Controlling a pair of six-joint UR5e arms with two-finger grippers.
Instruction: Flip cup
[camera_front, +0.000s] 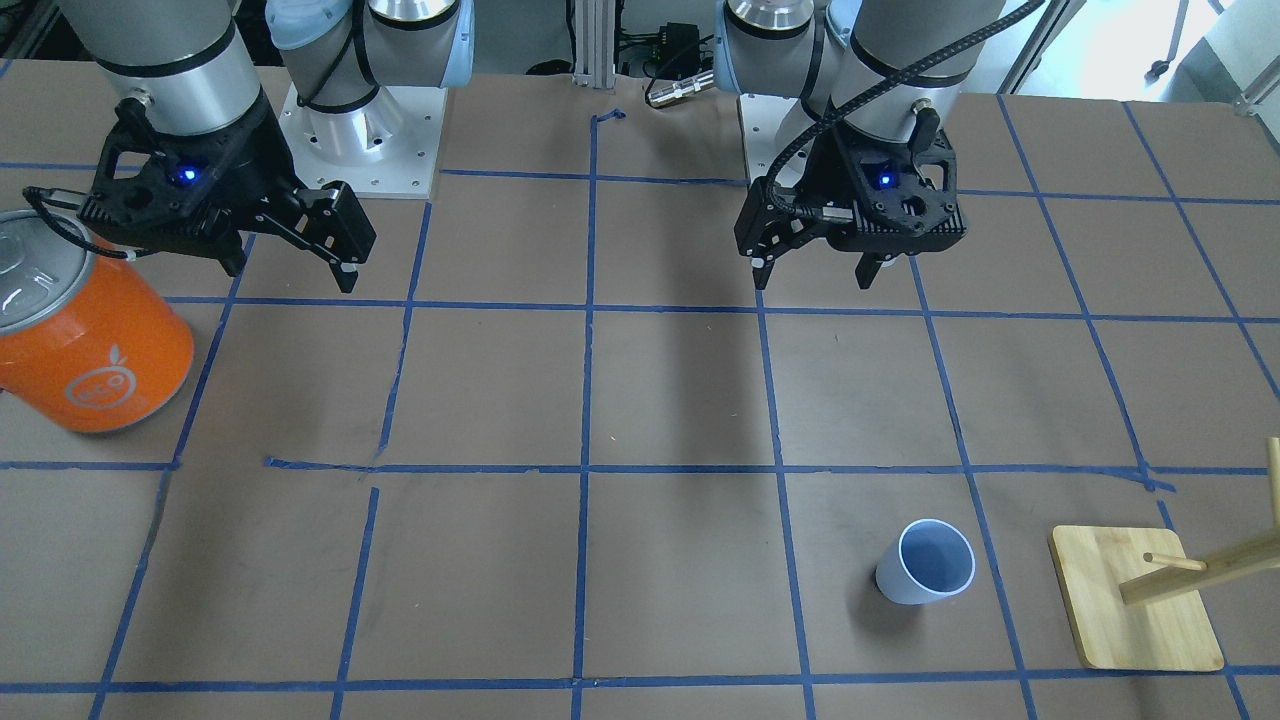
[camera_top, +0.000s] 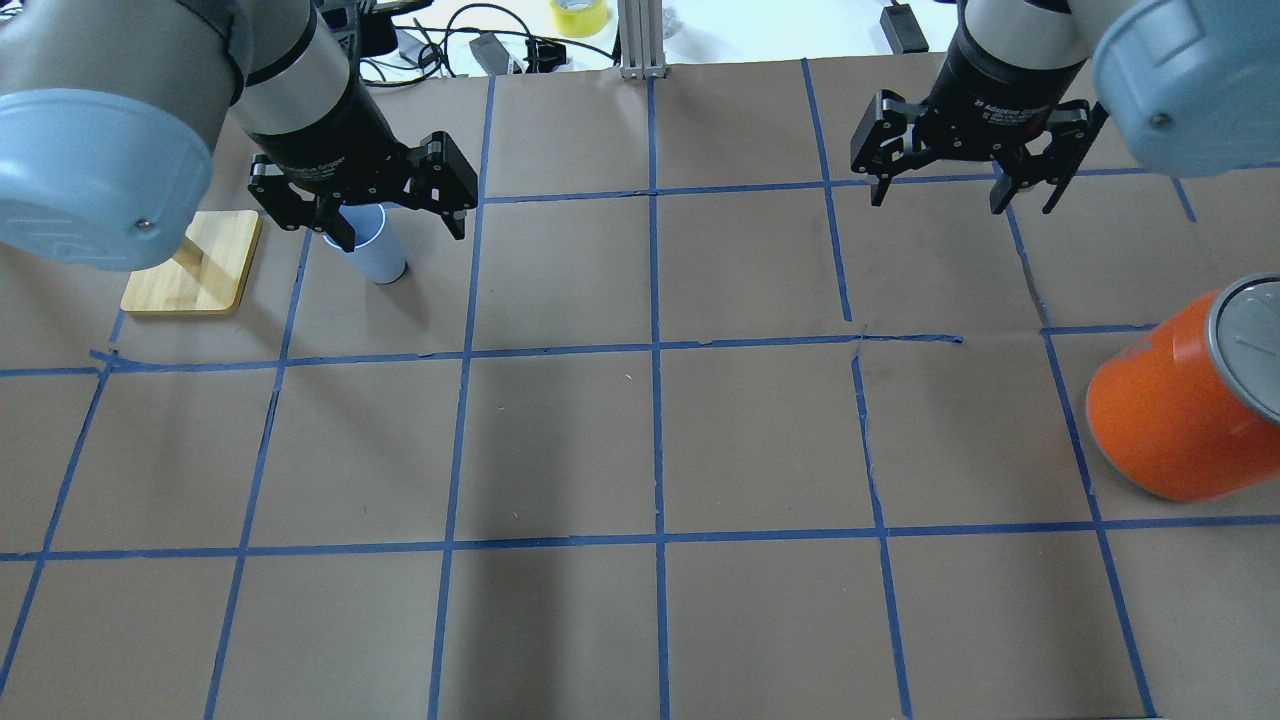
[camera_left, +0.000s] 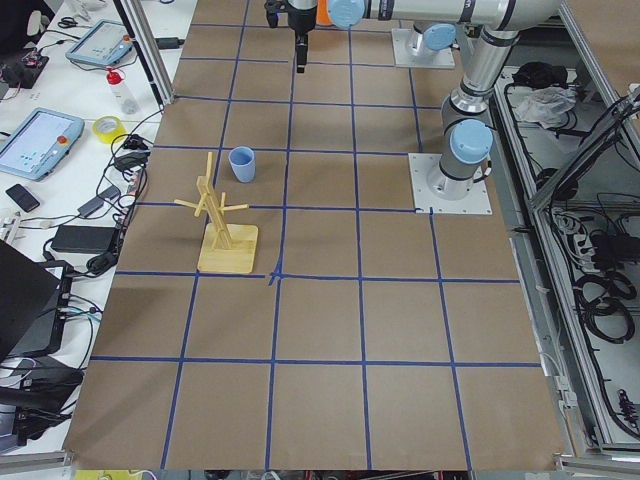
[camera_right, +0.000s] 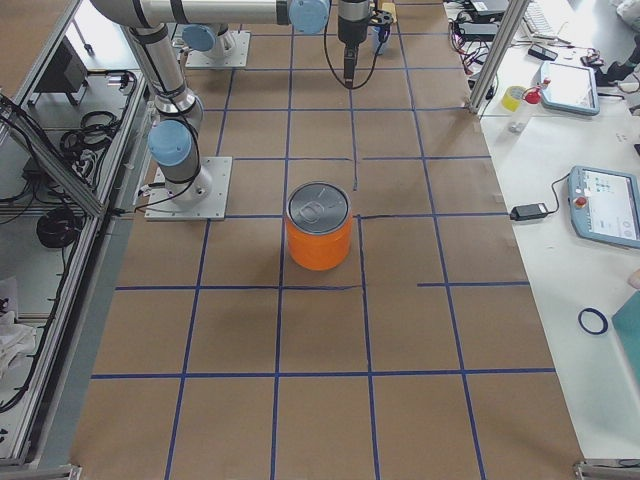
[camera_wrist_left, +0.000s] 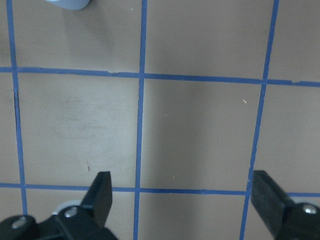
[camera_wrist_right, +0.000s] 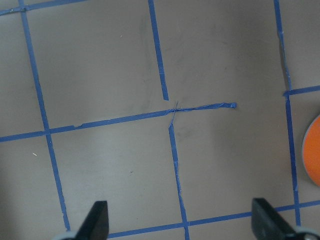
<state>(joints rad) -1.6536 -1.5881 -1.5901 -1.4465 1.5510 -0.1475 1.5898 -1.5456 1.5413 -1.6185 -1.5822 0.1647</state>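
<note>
The small pale blue-white cup (camera_front: 925, 562) stands upright on the brown table with its open mouth up and its bluish inside showing. In the overhead view the cup (camera_top: 378, 252) is partly hidden behind my left gripper (camera_top: 400, 235). In the left wrist view only the cup's edge (camera_wrist_left: 70, 4) shows at the top left. My left gripper (camera_front: 812, 272) hangs open and empty above the table, on the robot's side of the cup and well apart from it. My right gripper (camera_front: 290, 275) hangs open and empty next to the orange can. Both wrist views show the fingers (camera_wrist_left: 100, 192) (camera_wrist_right: 97, 220) wide apart with nothing between them.
A big orange can (camera_front: 90, 340) with a silver top stands on the robot's right side, below and beside the right gripper; it also shows in the overhead view (camera_top: 1170, 410). A wooden peg stand on a square base (camera_front: 1135, 600) sits close to the cup, further out on the robot's left.
</note>
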